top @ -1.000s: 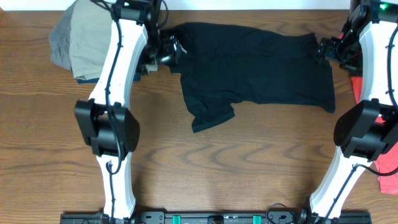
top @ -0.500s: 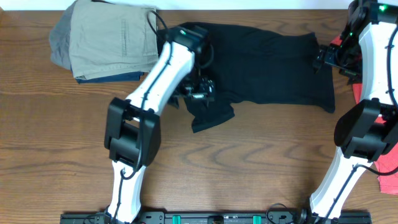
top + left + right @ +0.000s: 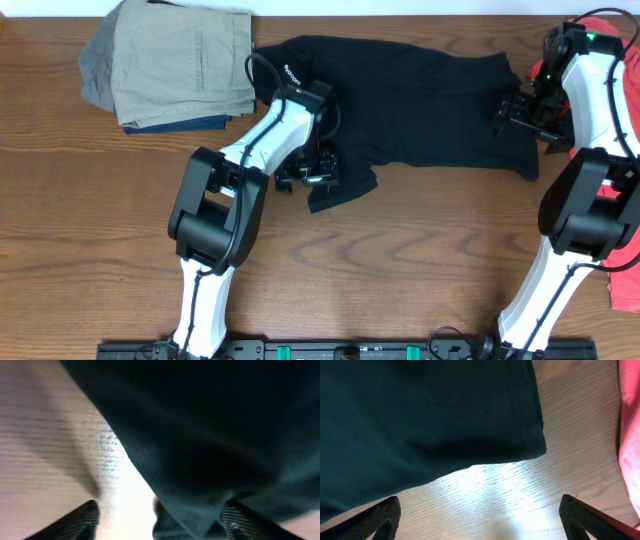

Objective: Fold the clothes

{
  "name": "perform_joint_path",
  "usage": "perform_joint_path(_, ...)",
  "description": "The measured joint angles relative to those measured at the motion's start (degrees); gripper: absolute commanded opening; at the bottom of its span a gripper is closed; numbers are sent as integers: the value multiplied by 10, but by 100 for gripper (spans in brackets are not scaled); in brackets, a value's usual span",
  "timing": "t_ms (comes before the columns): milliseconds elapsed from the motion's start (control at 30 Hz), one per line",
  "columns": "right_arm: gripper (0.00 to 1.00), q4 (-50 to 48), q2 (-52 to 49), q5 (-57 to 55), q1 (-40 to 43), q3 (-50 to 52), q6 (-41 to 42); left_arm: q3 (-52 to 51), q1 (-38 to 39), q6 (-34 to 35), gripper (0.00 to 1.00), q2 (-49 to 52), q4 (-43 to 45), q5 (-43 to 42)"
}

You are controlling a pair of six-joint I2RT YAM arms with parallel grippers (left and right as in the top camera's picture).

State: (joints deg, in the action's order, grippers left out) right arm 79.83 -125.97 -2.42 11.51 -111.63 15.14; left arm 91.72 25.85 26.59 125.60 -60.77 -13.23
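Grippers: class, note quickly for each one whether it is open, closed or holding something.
Left gripper: open, black shirt fabric between its jaws, not clamped.
Right gripper: open, empty, at the shirt's edge.

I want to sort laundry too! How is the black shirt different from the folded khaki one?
The soft black shirt lies spread out and rumpled; the khaki garment is folded flat. The black shirt covers more table than the khaki garment. Both lie on the wooden table.
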Motion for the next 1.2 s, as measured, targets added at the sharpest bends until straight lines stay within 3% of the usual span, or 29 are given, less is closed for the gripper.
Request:
perform_joint_path(100,99,-1,0,1,0,2,2,-16,0,7,28,-2,5,0)
perform_joint_path(133,99,-1,0,1,0,2,5,-19,0,7,6,-3,6,0)
perform_joint_path(533,99,-28,0,-25,12,32,68,-31,2,7,6,-5,-44,-7)
perform_joint_path(933,95,-103,0,11,83,174,66,-33,2,8,6,-5,-55,-3)
perform_joint_path(1033,80,-128,5,31,83,205,60,-33,2,8,6,-5,-57,-3)
perform_joint_path(1200,41,-162,20,54,82,236,52,-33,2,8,6,-5,-59,-3)
